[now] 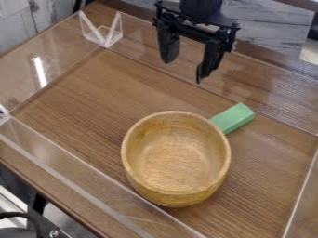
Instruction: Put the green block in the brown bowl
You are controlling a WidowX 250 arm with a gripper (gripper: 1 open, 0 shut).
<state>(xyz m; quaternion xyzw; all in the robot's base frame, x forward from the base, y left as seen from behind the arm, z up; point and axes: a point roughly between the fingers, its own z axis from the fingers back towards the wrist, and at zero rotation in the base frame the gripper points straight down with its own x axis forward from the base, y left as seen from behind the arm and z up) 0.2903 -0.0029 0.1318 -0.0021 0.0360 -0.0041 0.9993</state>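
One wood-grain table (87, 102) inside clear walls (50, 56)

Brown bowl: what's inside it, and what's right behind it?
The brown bowl holds nothing; its wood-grain floor shows bare. Behind its far right rim lies the green block; the rim covers the block's near end, so contact is unclear.

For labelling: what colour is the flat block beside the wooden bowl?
Plain matte green block, camera view.

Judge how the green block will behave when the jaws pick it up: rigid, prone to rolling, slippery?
The green block looks solid and flat-sided, so probably rigid and unlikely to roll. Its matte surface suggests decent grip. It lies against the brown bowl, so a nudge may slide it along the rim.
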